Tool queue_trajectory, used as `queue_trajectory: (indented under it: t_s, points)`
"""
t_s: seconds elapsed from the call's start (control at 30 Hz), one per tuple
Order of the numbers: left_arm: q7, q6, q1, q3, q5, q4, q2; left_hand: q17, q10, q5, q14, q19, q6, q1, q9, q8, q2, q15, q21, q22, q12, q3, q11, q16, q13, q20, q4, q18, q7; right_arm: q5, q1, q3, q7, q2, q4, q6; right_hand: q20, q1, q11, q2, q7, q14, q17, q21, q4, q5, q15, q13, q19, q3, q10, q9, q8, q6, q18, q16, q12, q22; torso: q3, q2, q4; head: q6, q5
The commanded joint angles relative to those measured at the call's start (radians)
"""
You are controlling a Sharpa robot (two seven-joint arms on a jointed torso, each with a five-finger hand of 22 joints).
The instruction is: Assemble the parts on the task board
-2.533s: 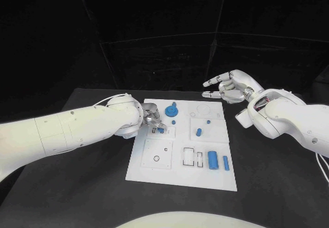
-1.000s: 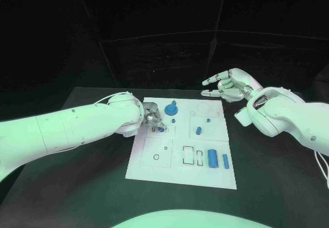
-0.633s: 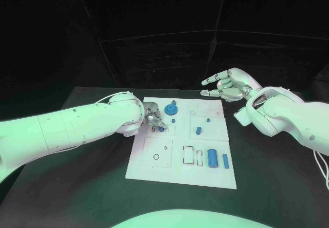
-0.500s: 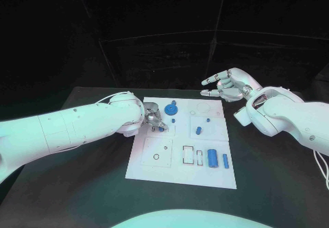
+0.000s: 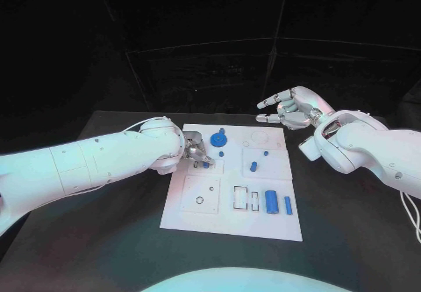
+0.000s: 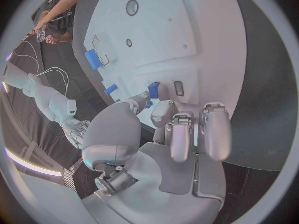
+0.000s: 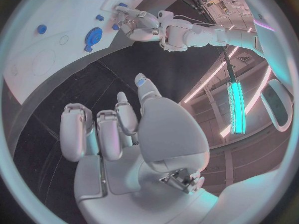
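Note:
The white task board (image 5: 194, 210) lies mid-table. At its left edge my left hand (image 5: 194, 151) hovers by a small blue part (image 5: 205, 163), holding nothing, low over the board. The left wrist view shows that blue part (image 6: 153, 89) sitting just beside a small rectangular slot (image 6: 179, 88). My right hand (image 5: 294, 108) hovers beyond the board's far right corner, fingers apart, holding nothing. On the board sit a blue round part (image 5: 218, 141), a short peg (image 5: 253, 166), a cylinder (image 5: 272, 204) and a bar (image 5: 288, 205).
Black table (image 5: 105, 231) surrounds the board on every side. Empty outlined recesses (image 5: 201, 199) mark the board's near left square. In the right wrist view, the board (image 7: 37, 55) and the blue round part (image 7: 94, 35) lie ahead of my right hand (image 7: 124, 129).
My left hand has stayed at the board's left edge near the blue part. The right hand has barely shifted.

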Motion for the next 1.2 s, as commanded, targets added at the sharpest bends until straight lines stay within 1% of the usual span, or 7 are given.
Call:
queue_trajectory:
  t_s: [0.03,0.4,0.7,0.77,0.97,1.07,1.2]
  points:
    - [-0.002,0.008,0.001,0.000,0.005,-0.003,0.002,0.263,0.005,0.004,0.104,0.021,0.009,-0.023,0.002,0.004,-0.004,-0.007,0.005,0.008,0.003,-0.035,-0.001,0.003,0.000,-0.005,0.017,-0.008,-0.002,0.002,0.002,0.001,0.007,0.001,0.001,0.007,-0.004,-0.005,-0.004,0.005,0.001,0.061,0.074,-0.006,0.003,0.000,-0.009,-0.002,0.001,-0.007,0.000,-0.001,0.005,0.000,0.013,-0.004,-0.006,-0.002,0.0000,0.000,0.0007,0.001,-0.001]
    - [0.000,-0.023,0.001,0.001,0.019,-0.008,0.001,0.263,0.007,-0.002,0.104,0.022,0.011,-0.042,0.008,0.001,-0.002,-0.010,0.005,0.014,0.004,-0.228,-0.004,0.003,0.002,-0.009,0.086,-0.008,-0.007,0.002,0.002,0.000,0.008,0.001,-0.001,0.009,-0.004,-0.014,-0.004,0.006,0.001,0.060,0.068,-0.009,0.008,-0.001,-0.009,-0.006,-0.002,-0.013,-0.002,-0.001,0.005,-0.001,0.015,-0.008,-0.009,-0.008,-0.0008,0.000,0.0002,0.002,-0.002]
    - [0.003,-0.054,0.001,0.004,0.034,0.010,-0.014,0.263,0.005,-0.006,0.104,0.020,0.011,-0.027,0.010,0.000,0.008,-0.011,0.003,0.012,0.003,-0.288,-0.006,0.003,0.000,-0.010,0.110,-0.008,-0.007,0.002,0.002,0.000,0.008,0.001,-0.001,0.009,-0.004,-0.016,-0.004,0.007,0.001,0.060,0.068,-0.010,0.010,-0.001,-0.009,-0.006,-0.003,-0.014,-0.002,-0.001,0.005,-0.001,0.015,-0.008,-0.009,-0.009,-0.0005,0.000,0.0008,0.004,-0.004]
    - [0.004,-0.058,0.001,0.013,0.039,0.018,-0.021,0.263,0.004,-0.006,0.104,0.019,0.010,-0.019,0.011,-0.001,0.013,-0.011,0.000,0.009,0.000,-0.304,-0.005,0.003,-0.003,-0.010,0.116,-0.007,-0.007,0.002,0.002,0.000,0.008,0.001,-0.002,0.010,-0.004,-0.016,-0.004,0.007,0.001,0.060,0.068,-0.010,0.010,-0.001,-0.009,-0.006,-0.003,-0.014,-0.002,-0.001,0.005,-0.001,0.015,-0.008,-0.009,-0.009,-0.0004,-0.001,0.0009,0.005,-0.005]
    - [0.002,0.009,0.014,0.062,0.051,0.034,-0.045,0.263,-0.028,-0.005,0.104,0.000,-0.021,0.045,0.010,-0.013,0.024,-0.007,-0.037,-0.041,-0.037,-0.342,0.003,0.003,-0.050,-0.007,0.103,0.003,0.003,0.002,0.002,0.000,0.008,0.000,-0.004,0.010,-0.004,-0.016,-0.004,0.007,0.001,0.060,0.068,-0.010,0.010,-0.001,-0.009,-0.006,-0.003,-0.014,-0.002,-0.001,0.005,-0.001,0.015,-0.008,-0.009,-0.009,-0.0002,-0.001,0.0010,0.008,-0.007]
    - [0.003,0.063,0.040,0.076,0.059,0.019,-0.054,0.263,-0.057,-0.006,0.104,-0.018,-0.059,0.072,-0.010,-0.048,0.039,0.007,-0.070,-0.081,-0.064,-0.374,0.018,0.003,-0.086,0.005,0.107,0.010,0.024,0.002,0.002,0.000,0.007,-0.001,-0.005,0.010,-0.004,-0.016,-0.004,0.007,0.001,0.060,0.068,-0.010,0.010,-0.001,-0.009,-0.006,-0.003,-0.014,-0.002,-0.001,0.005,-0.001,0.015,-0.008,-0.009,-0.009,0.0002,-0.001,0.0012,0.008,-0.006]
    - [0.004,0.113,0.074,0.083,0.073,-0.025,-0.047,0.263,-0.058,-0.006,0.104,-0.017,-0.077,0.094,-0.040,-0.087,0.047,0.017,-0.072,-0.080,-0.058,-0.406,0.031,0.003,-0.083,0.014,0.113,0.011,0.037,0.002,0.002,0.000,0.006,0.000,-0.007,0.009,-0.004,-0.018,-0.004,0.008,0.001,0.060,0.069,-0.010,0.011,-0.001,-0.008,-0.006,-0.003,-0.015,-0.002,-0.001,0.005,-0.002,0.015,-0.008,-0.009,-0.010,0.0014,-0.001,0.0006,0.012,-0.005]
